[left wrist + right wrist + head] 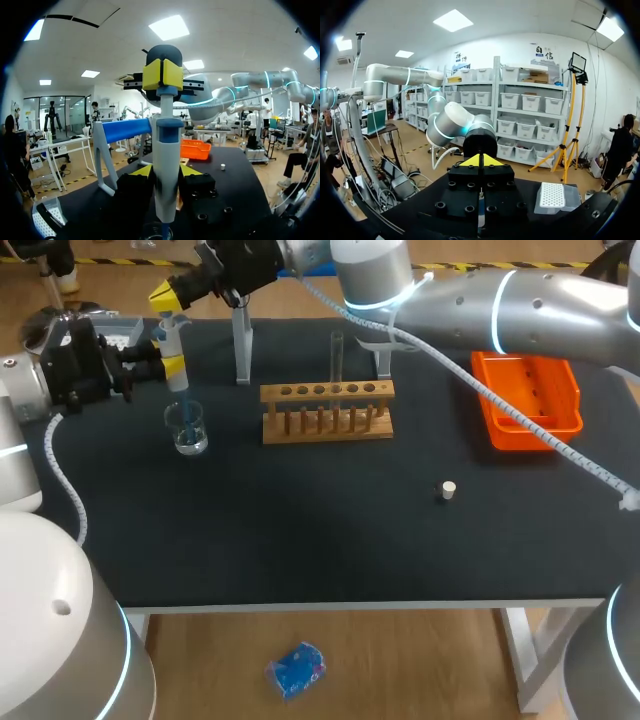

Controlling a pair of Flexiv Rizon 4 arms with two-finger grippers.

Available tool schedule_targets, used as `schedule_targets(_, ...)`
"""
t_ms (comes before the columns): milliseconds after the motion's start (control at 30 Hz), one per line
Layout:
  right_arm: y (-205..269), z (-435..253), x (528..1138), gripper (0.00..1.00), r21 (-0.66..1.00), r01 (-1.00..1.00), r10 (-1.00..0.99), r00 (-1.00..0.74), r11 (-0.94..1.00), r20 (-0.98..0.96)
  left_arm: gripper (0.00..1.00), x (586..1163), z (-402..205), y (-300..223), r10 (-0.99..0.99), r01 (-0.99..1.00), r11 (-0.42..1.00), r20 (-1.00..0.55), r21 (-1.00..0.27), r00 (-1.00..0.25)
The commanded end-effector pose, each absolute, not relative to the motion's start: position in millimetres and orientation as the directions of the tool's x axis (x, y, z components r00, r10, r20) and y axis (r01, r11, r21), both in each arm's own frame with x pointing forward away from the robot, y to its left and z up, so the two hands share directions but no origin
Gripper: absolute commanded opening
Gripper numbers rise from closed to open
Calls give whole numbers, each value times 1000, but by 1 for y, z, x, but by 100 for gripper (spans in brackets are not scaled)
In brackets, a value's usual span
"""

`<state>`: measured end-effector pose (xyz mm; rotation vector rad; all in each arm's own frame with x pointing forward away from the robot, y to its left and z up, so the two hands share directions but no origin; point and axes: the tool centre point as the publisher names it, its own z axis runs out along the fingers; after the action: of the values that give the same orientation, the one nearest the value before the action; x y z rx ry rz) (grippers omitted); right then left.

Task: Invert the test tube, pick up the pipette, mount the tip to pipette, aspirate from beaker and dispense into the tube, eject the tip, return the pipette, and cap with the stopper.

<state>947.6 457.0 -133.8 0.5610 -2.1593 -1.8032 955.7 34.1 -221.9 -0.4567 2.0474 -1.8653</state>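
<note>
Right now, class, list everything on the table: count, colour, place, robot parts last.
pipette: one, white and blue, upright, tip down in the beaker
beaker: one, clear, table's left part
rack: one, wooden, mid-table
test tube: one, clear, upright in the rack
stand: one, pale, behind the rack
stopper: one, white, alone right of the middle
tray: one, orange, right side
tip box: one, pale, far left corner
left end effector: yellow tips, shut on the pipette's body
right end effector: yellow tips together, at the pipette's top
</note>
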Motion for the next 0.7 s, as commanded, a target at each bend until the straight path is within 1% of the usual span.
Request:
schedule_targets(33, 457, -140, 948, 0, 982, -116, -463, -886, 147, -35, 0, 956, -220, 34, -450, -10, 88, -31, -996, -892)
schedule_targets(700, 458, -149, 945, 0, 986, -90, -464, -886, 142, -14, 0, 956, -220, 34, -450, -10, 88, -31, -996, -892)
